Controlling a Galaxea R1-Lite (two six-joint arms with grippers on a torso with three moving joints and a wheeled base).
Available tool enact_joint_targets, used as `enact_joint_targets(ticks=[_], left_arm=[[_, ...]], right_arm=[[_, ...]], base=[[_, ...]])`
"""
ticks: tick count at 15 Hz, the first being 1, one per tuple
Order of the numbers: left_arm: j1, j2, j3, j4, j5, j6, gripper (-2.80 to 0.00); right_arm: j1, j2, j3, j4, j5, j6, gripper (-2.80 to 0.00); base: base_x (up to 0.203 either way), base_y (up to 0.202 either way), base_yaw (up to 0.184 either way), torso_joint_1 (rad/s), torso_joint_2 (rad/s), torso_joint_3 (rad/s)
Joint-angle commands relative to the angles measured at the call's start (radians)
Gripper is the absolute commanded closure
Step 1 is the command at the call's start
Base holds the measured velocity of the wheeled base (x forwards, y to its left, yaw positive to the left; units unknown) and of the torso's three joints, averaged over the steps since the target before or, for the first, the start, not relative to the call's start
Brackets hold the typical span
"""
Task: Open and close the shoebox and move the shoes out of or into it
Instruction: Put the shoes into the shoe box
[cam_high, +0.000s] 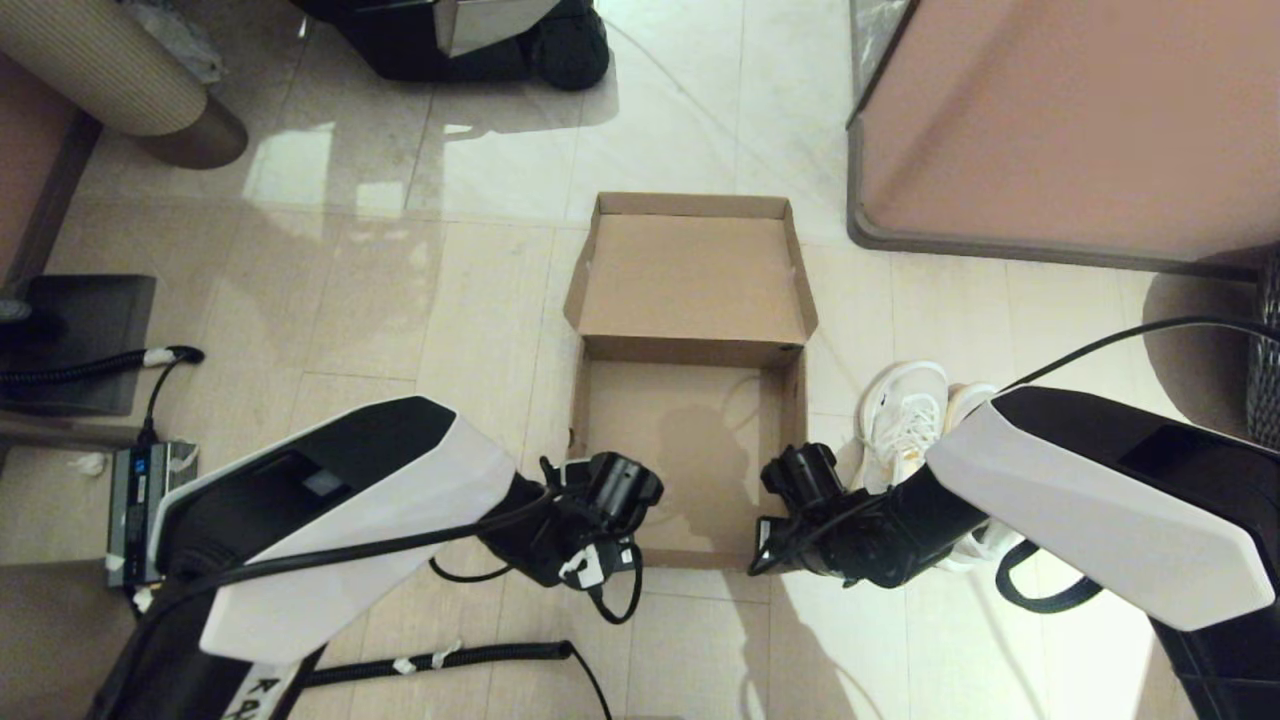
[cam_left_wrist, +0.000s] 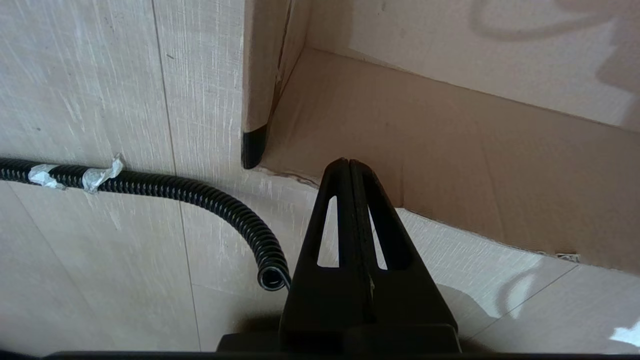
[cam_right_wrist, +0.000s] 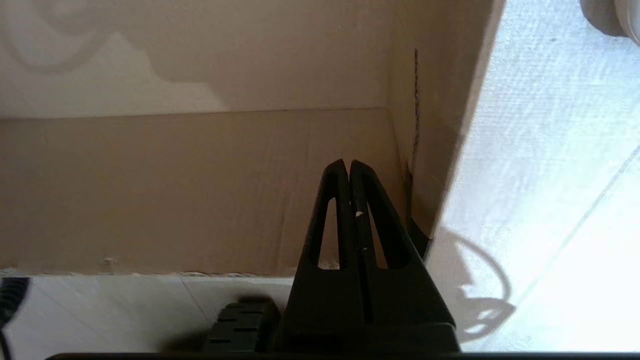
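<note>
Two pairs of black, slotted, wedge-shaped fingers, both pressed flat together with nothing between them. My left gripper (cam_left_wrist: 350, 162) hangs over the near wall of the shoebox (cam_high: 690, 300), close to its near left corner, where a strip of black tape (cam_left_wrist: 254, 145) caps the edge. My right gripper (cam_right_wrist: 348, 164) hangs over the same wall, close to the near right corner.

The shoebox is plain brown corrugated cardboard, matte, roughly square, standing on the floor (cam_high: 480, 300) with its hinged lid thrown back flat on the far side; its tray holds nothing.

The shoes (cam_high: 905, 420), white lace-up sneakers, lie on the floor just outside the box's right wall, partly hidden beneath my right forearm.

Surroundings: pale glossy floor tiles; a black ribbed hose (cam_left_wrist: 200, 192), wrapped at two spots with whitish tape, curls near the box's left corner. A flat pinkish panel (cam_high: 1060, 120) with a rounded grey edge stands at the far right; a ribbed beige cylinder (cam_high: 110, 70) at the far left; a small grey device (cam_high: 135, 500) with cables lies to the left.
</note>
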Motion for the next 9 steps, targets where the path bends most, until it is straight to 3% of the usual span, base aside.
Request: enact_joint_targets(ticks=[1,9], left_arm=[[0.000,0.000,0.000,0.009,0.003,-0.003,0.00],[0.000,-0.012,0.005,0.090,-0.005,-0.019,0.00]], right_arm=[[0.000,0.004,0.004,0.006,-0.002,0.001,0.00],[0.015,-0.054,0.107,0.108,-0.005,0.016,0.00]], base=[[0.000,0.000,0.000,0.000,0.00,0.000],[0.000,0.000,0.000,0.000,0.00,0.000]])
